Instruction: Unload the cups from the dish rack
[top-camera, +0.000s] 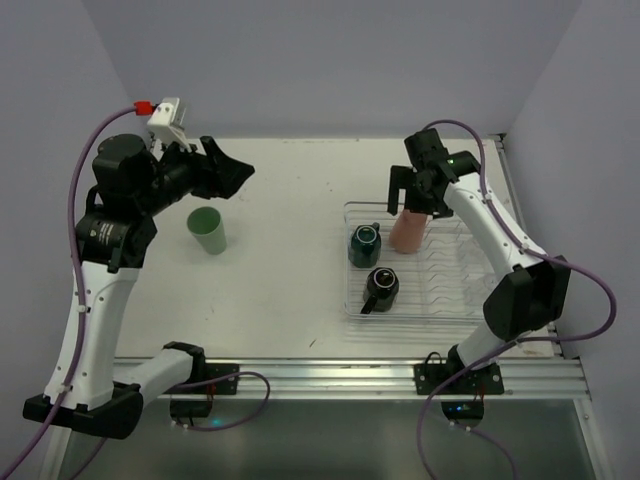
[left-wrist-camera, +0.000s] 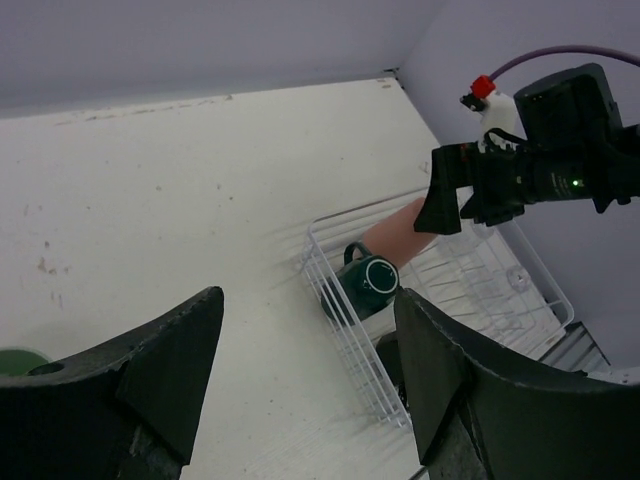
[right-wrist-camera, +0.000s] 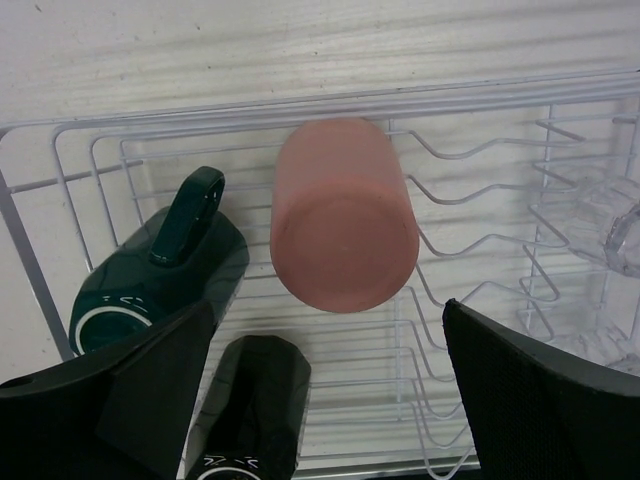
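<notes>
The see-through dish rack (top-camera: 452, 292) lies on the right of the table. In it stand an upturned pink tumbler (top-camera: 408, 231), a dark teal mug (top-camera: 364, 245) and a black mug (top-camera: 380, 288). My right gripper (top-camera: 412, 200) is open just above the pink tumbler (right-wrist-camera: 345, 215), with a jaw on each side and not touching it. The right wrist view also shows the teal mug (right-wrist-camera: 160, 275), the black mug (right-wrist-camera: 255, 410) and a clear glass (right-wrist-camera: 610, 225). A pale green tumbler (top-camera: 207, 230) stands on the table at left. My left gripper (top-camera: 235, 172) is open and empty above it.
The rack's near wall (left-wrist-camera: 345, 330) and the teal mug (left-wrist-camera: 368, 285) show in the left wrist view, with the right arm (left-wrist-camera: 540, 170) above them. Walls close in the table at the back and both sides.
</notes>
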